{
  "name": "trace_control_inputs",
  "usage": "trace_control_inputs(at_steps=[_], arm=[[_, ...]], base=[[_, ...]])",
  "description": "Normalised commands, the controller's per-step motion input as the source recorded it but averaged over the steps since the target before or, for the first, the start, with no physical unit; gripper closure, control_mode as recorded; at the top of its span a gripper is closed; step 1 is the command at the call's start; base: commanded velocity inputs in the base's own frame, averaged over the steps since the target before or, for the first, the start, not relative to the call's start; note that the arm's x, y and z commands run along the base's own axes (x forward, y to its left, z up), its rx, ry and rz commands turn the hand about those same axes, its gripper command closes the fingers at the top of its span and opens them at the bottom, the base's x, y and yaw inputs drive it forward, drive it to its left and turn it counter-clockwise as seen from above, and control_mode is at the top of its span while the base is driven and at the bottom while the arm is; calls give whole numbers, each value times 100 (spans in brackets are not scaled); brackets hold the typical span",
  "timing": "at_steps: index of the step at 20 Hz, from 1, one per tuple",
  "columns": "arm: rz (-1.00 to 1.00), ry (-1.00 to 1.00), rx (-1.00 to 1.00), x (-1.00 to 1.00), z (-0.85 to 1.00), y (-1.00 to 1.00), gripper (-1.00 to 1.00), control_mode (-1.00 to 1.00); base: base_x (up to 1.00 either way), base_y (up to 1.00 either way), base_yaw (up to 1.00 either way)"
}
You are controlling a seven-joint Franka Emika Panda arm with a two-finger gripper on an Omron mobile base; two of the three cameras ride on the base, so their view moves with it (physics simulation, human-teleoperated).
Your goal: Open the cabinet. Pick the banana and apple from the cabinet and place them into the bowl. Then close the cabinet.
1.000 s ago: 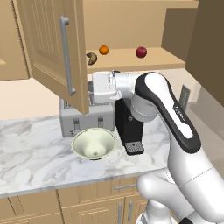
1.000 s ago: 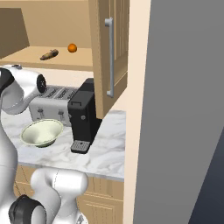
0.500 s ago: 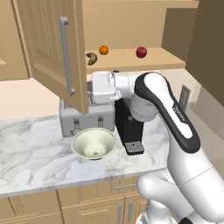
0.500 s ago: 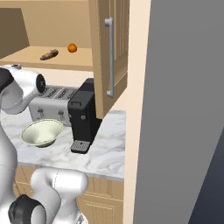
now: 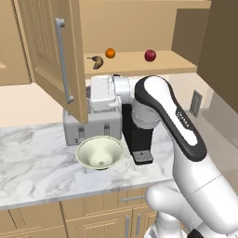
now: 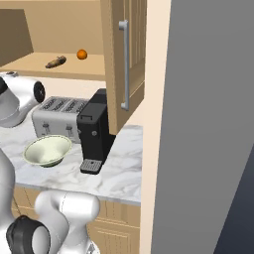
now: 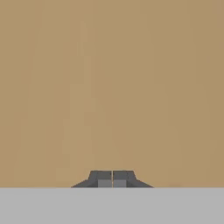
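A: Why is the gripper [image 7: 112,177] pressed together, empty?
B: The cabinet [image 5: 51,56] door is pushed wide, it seems. The banana [image 5: 97,61] and apple [image 5: 150,55] lie shelved above; the bowl [image 5: 99,152] waits below.

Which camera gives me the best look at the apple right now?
The left base view: the apple sits unobstructed on the cabinet shelf, right of the orange ball. The right base view shows banana and ball; the hand view, plain wood.

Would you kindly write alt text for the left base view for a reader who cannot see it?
The white robot arm reaches left beneath an open wall cabinet, on whose shelf sit a banana, an orange ball and an apple. Below, on the marble counter, an empty bowl stands before a toaster and a black coffee machine.
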Motion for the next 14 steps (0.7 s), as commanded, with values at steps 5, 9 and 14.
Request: trace_control_inputs(at_steps=[5,9,14], arm=[[0,0,-2,0,0,15,100,-100],[0,0,-1,0,0,12,100,-100],[0,0,0,0,0,10,100,-100]], base=[[0,0,0],[0,0,0],[0,0,0]])
